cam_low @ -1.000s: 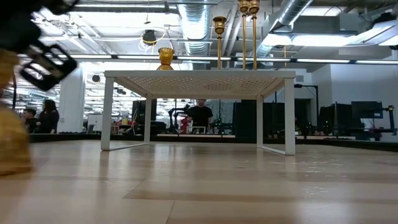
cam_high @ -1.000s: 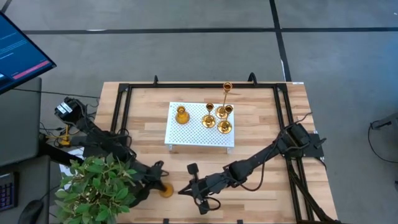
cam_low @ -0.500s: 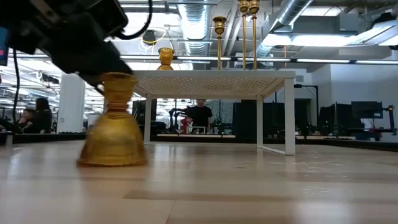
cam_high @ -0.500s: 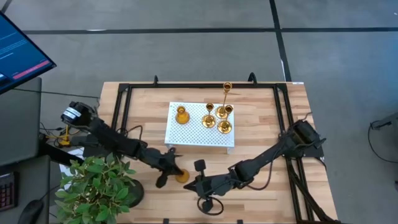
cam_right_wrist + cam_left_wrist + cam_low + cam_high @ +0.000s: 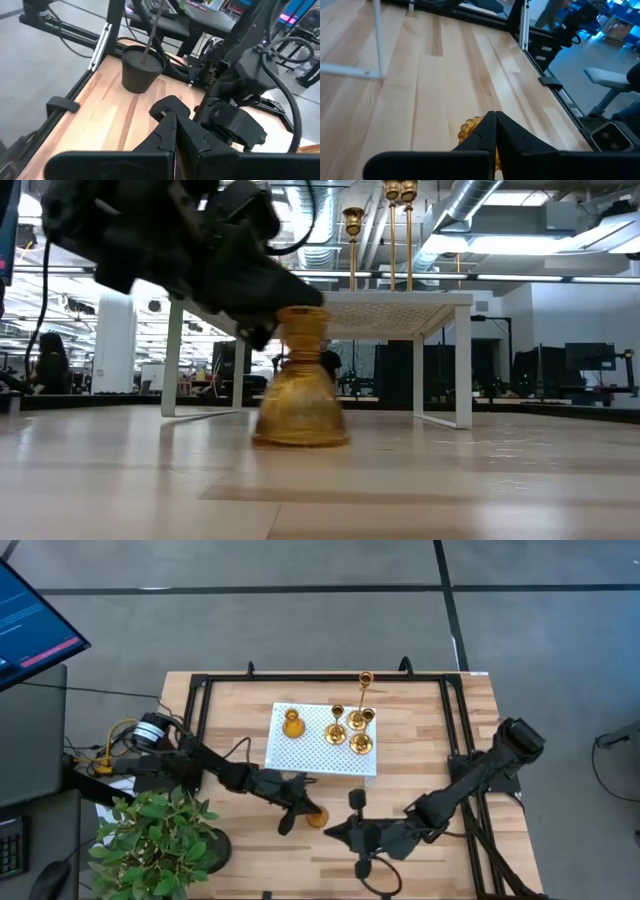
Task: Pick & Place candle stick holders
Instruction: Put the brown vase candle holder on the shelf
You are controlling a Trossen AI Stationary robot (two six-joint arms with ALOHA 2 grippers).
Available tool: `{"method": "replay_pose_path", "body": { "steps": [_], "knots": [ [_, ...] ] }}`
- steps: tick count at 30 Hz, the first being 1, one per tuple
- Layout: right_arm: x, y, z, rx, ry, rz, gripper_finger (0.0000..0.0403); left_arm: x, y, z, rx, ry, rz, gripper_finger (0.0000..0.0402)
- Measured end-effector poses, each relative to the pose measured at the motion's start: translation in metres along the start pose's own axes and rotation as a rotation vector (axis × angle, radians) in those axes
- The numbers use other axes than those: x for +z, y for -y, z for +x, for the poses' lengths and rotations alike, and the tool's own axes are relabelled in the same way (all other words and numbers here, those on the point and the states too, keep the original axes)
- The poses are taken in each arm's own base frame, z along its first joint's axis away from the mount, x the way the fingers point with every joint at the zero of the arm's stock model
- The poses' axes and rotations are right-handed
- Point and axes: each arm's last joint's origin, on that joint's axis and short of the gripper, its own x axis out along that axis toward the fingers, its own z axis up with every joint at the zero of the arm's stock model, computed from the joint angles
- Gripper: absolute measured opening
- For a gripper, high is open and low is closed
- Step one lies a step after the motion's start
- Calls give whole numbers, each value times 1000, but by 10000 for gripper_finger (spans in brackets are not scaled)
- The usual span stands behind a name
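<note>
— Two arms over what?
— One wooden table (image 5: 420,740); a white tray (image 5: 310,745) carries four gold holders (image 5: 350,725).
— And the fifth?
— This bell-shaped holder (image 5: 300,395) stands before the tray, pinched by the left gripper (image 5: 300,802). The right gripper (image 5: 352,830), beside it, is closed, empty.

A grey floor (image 5: 300,610) crossed by dark lines surrounds the light wooden surface (image 5: 420,750). A monitor (image 5: 30,625) glows at the far left, and a leafy green plant (image 5: 150,840) stands at the near left corner. In the low view, exposed ducts (image 5: 300,210) and strip lights run overhead, a white pillar (image 5: 115,345) stands left, and dark equipment (image 5: 560,370) lines the right.
</note>
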Motion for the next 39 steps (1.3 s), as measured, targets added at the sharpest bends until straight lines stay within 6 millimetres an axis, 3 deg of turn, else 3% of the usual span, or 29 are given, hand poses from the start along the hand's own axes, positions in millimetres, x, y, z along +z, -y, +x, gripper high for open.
{"method": "replay_pose_path", "body": {
  "steps": [11,18,26,31,39],
  "knots": [
    [-12,-8,-18,-96,-28,-42,0,14,3,20,-13,47,52,3],
    [-11,-8,-22,-87,-38,-55,0,36,23,4,-91,95,116,3],
    [-11,-10,-31,-69,-52,-61,0,46,58,-16,-133,80,170,3],
    [-26,-7,-39,-74,-194,17,0,47,73,-28,-73,53,190,3],
    [-84,-6,-36,-183,-374,145,0,53,93,-45,-60,73,213,3]
  ]
}}
